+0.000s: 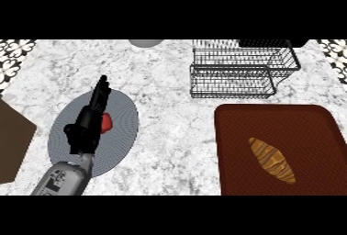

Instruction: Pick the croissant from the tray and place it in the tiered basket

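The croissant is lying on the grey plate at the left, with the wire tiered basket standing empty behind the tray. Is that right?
Not quite. The head view shows the croissant lying on the dark red tray at the right, not on the grey plate. The rest holds: the wire tiered basket stands empty behind the tray.

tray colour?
Dark reddish-brown tray, seen in the head view, under the golden-brown croissant.

We see bright, even light on the marble counter [169,69], with no glare. The wire basket [237,69] and dark tray [271,124] cast scarcely any shadow (its source we cannot place), and edges stay undistorted.
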Robot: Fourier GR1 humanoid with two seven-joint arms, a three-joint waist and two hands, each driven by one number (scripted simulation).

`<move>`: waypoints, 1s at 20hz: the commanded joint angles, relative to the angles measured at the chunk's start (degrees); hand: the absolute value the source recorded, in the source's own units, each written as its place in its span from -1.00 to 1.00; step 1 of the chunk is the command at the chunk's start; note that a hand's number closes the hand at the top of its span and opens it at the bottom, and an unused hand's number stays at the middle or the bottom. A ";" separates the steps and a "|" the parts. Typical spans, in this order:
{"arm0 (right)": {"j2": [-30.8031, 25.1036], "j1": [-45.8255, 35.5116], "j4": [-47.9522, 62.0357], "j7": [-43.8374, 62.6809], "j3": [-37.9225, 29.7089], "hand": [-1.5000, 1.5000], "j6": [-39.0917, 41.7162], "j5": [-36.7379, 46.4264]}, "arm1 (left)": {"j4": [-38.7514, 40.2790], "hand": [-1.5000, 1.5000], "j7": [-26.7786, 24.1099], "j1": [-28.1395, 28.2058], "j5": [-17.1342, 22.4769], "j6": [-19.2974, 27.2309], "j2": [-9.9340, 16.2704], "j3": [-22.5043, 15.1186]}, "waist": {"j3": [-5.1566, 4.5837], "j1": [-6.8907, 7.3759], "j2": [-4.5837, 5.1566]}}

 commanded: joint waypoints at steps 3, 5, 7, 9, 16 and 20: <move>2.85 2.89 -9.20 -4.35 -3.97 -1.00 14.82 8.85 | -1.40 0.00 0.05 1.89 -1.02 0.84 -0.58 -1.03 | 0.01 0.43 0.31; 4.67 6.72 -15.30 -5.04 -3.83 -1.00 14.83 10.12 | -1.45 0.00 1.48 0.10 -0.88 0.83 0.44 0.48 | -0.04 -0.87 0.00; 3.17 5.90 -14.78 -6.84 -4.63 -1.00 14.85 10.27 | -0.66 0.00 0.48 -0.39 -1.37 1.52 -1.35 -0.19 | -0.09 -0.32 0.31; 5.04 5.87 -17.55 -6.38 -4.05 -1.00 14.86 13.22 | 0.59 0.00 -0.50 -0.75 -1.28 0.16 -0.83 -0.05 | -0.15 -0.02 0.47; 3.78 10.49 -24.12 -7.00 -1.64 -1.00 14.88 18.79 | -2.52 0.00 0.77 1.07 -1.23 0.40 -0.66 -0.27 | -0.04 0.80 0.38; 4.12 11.97 -26.54 -7.49 -0.77 -1.00 14.89 22.93 | -1.41 0.00 0.89 1.04 -2.28 1.17 -1.83 -1.24 | 0.00 0.67 0.54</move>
